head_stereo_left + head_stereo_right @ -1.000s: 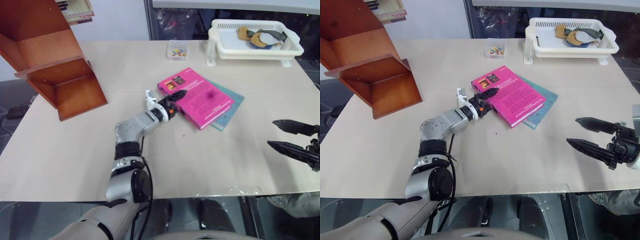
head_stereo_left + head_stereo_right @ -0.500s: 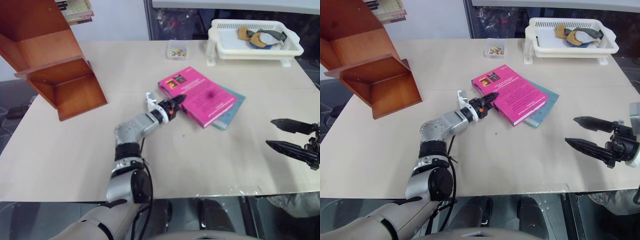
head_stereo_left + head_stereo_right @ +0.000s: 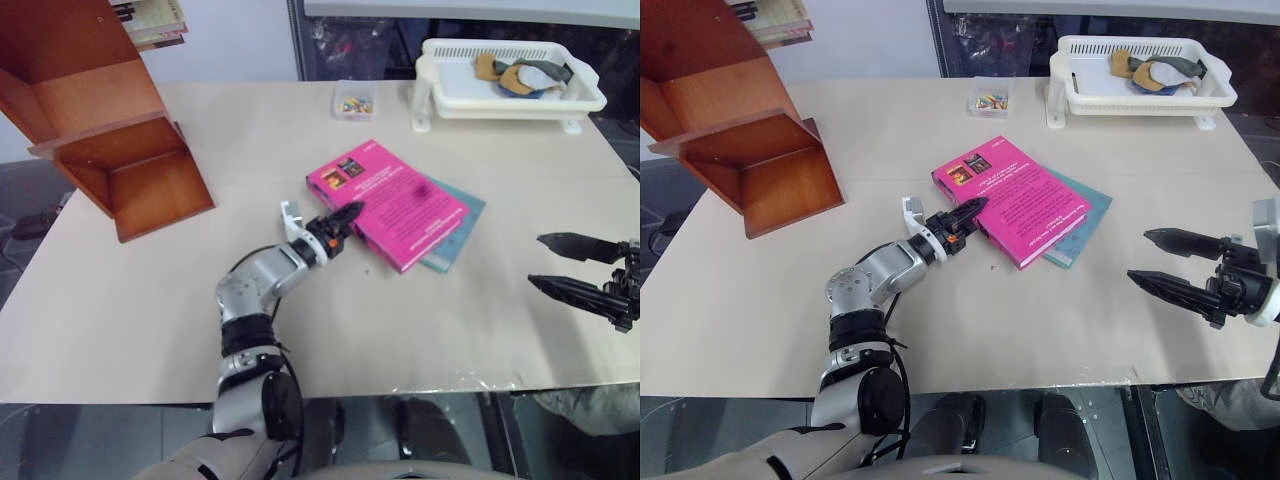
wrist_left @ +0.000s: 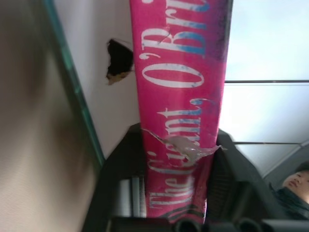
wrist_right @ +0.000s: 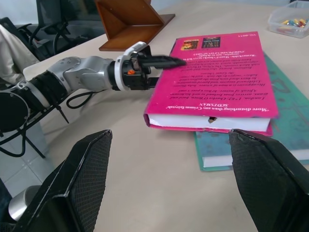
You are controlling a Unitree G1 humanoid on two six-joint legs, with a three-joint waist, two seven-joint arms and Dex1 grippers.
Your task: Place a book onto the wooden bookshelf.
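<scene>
Containers first: a white plastic basket point(image 3: 515, 80) stands at about 1 o'clock on the table point(image 3: 150, 300), holding a few small tan and grey-blue items that cannot be made out. At 12 o'clock, a small clear box point(image 3: 354, 100) holds little multicoloured pieces. The wooden bookshelf point(image 3: 95, 120) leans tilted at 10 o'clock; its lower open compartments hold nothing, and a few pale books or papers point(image 3: 150, 20) show at its top edge.

Near the table's centre lies the book point(image 3: 395, 200), magenta, flat, cover up, resting on a teal-green book point(image 3: 455, 235) whose edge shows at the 4 o'clock side.

The left gripper point(image 3: 338, 222) sits at the book's 8 o'clock edge — its fingers straddle the spine, one above the cover and one beneath, as the left wrist view shows with the lettered spine running between the two black fingers point(image 4: 120, 179). They stand partly parted, about the book's thickness; the book is not raised off the teal one.

The right gripper point(image 3: 1175, 262) hovers at 4 o'clock, well apart from both books — fingers spread wide, holding nothing.
</scene>
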